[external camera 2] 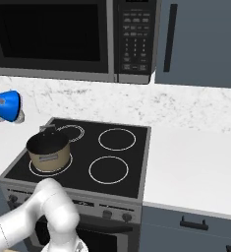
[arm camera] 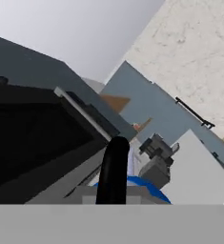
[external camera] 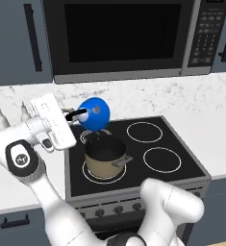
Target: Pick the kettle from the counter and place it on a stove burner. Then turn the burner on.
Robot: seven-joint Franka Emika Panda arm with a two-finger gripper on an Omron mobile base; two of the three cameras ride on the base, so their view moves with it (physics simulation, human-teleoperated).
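Observation:
The blue kettle point(external camera: 94, 114) hangs in the air, tipped on its side, high up near the front left edge of the black cooktop point(external camera: 179, 144). My gripper point(external camera: 72, 116) is shut on its black handle. In the right base view the kettle point(external camera 2: 8, 105) shows at the left edge, above the counter point(external camera 2: 195, 167). The hand view looks along the black handle point(arm camera: 113, 171) to the blue kettle body point(arm camera: 149, 188). Two stove burners point(external camera: 144, 131) point(external camera: 161, 159) with single thin rings lie bare on the right half of the cooktop, black and not glowing.
A tan pot point(external camera: 105, 156) stands on the front left burner, below and behind the kettle. A microwave point(external camera: 119, 38) hangs over the stove. Two bottles point(external camera: 1, 117) stand at the back left. Stove knobs point(external camera: 118, 209) line the front panel.

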